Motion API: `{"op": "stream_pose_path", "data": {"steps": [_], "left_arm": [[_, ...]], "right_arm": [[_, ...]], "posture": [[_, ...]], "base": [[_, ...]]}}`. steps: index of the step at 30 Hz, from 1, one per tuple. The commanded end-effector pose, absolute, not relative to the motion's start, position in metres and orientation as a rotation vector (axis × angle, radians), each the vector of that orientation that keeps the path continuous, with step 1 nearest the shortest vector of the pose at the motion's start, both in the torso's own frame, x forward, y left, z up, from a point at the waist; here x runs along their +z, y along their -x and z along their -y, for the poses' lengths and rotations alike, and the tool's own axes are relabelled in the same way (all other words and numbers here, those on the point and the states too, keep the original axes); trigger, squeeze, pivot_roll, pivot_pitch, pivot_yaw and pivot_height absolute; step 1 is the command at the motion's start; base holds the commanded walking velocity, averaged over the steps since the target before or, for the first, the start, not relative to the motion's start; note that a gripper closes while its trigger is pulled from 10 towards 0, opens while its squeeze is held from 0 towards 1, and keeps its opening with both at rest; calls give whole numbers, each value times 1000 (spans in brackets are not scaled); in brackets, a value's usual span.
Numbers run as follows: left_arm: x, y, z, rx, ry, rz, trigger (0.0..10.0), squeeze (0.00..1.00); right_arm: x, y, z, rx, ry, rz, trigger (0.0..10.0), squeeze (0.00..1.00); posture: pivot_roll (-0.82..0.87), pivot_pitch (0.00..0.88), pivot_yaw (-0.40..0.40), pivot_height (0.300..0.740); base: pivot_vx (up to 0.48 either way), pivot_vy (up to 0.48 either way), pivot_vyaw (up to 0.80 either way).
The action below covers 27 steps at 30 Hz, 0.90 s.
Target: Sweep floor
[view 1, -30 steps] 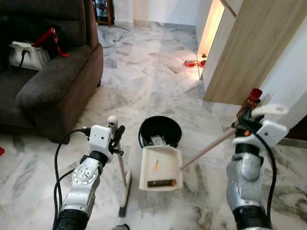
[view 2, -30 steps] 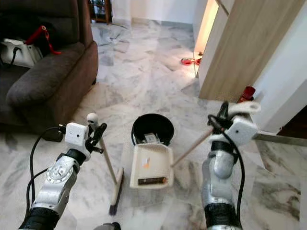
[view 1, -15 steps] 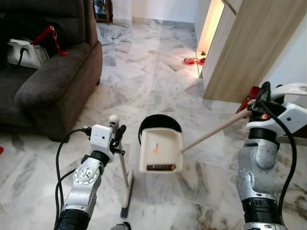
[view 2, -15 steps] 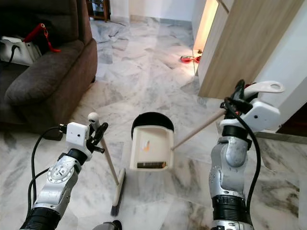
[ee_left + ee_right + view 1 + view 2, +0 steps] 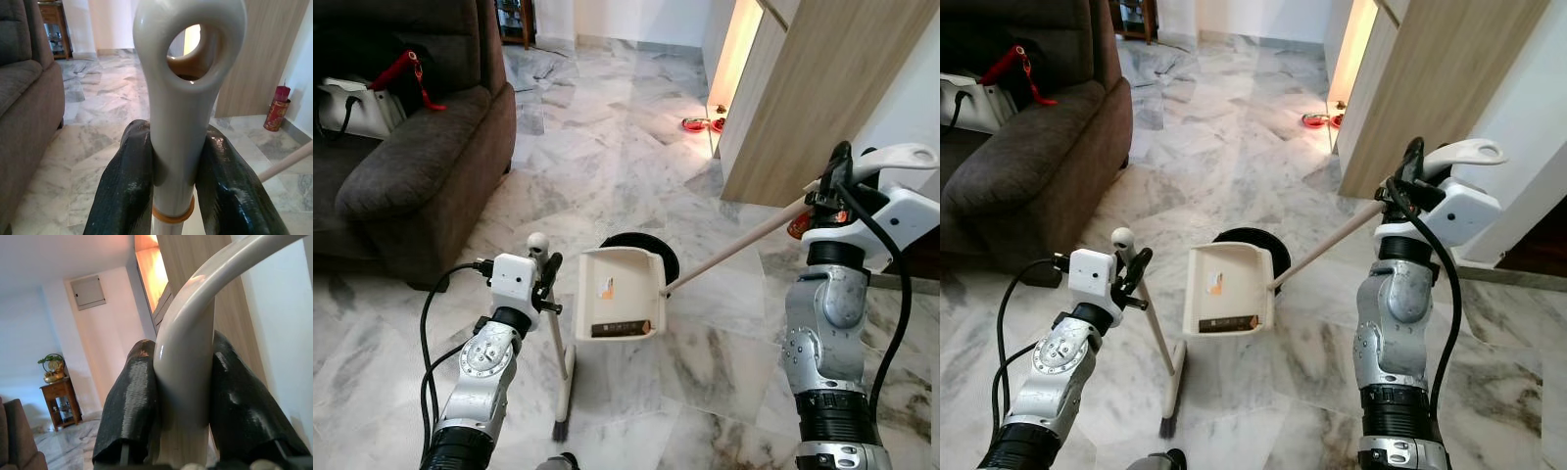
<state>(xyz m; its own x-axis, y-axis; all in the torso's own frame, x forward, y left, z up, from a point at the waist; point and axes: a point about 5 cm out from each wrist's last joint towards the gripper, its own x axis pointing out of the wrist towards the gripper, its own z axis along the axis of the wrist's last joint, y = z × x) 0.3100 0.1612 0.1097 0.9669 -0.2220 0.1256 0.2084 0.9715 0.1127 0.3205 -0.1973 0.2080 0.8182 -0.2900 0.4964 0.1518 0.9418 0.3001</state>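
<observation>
Marble floor (image 5: 607,166), pale grey with darker veins, runs from where I stand to the far wall. On the left sits a big dark brown sofa (image 5: 406,166), with a white bag (image 5: 352,103) and a red strap (image 5: 406,70) on its seat. On the right a wooden panel (image 5: 822,98) rises beside a warmly lit gap, and small red things lie on the floor near its foot, too far off to make out.

In the middle of the floor stands a round black bin (image 5: 658,257). A cream dustpan (image 5: 615,294) is tilted up just in front of it, hiding most of the bin's mouth, with a dark strip along its lower edge. Its long pale handle slants up to the right gripper (image 5: 183,396), whose two black fingers (image 5: 129,396) are clamped on the curved cream grip at the end.

The left gripper (image 5: 173,166) is closed around the top of the broom (image 5: 560,362), just under the hanging loop. The broom's stick runs down to the floor just left of the dustpan, its dark bristles resting on the marble.

A red canister (image 5: 275,107) stands by the wall near the panel.
</observation>
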Motion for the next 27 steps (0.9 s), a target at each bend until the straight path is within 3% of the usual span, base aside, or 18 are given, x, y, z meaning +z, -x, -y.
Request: {"op": "stream_pose_path", "data": {"steps": [1,15,27], "left_arm": [[125,-311,-157,-226,-116,222,10000,0],[122,-308,-159,-217,-107,215,10000,0],[122,-309,-158,-219,-108,211,10000,0]], "right_arm": [[226,-318,199,-232,-268,644,10000,0],[220,-320,195,-212,-280,619,10000,0],[218,-320,196,-210,-280,617,10000,0]], "posture": [[231,93,-106,740],[232,68,-105,740],[241,52,-103,740]], "base": [[0,0,0],[0,0,0],[267,0,0]]}}
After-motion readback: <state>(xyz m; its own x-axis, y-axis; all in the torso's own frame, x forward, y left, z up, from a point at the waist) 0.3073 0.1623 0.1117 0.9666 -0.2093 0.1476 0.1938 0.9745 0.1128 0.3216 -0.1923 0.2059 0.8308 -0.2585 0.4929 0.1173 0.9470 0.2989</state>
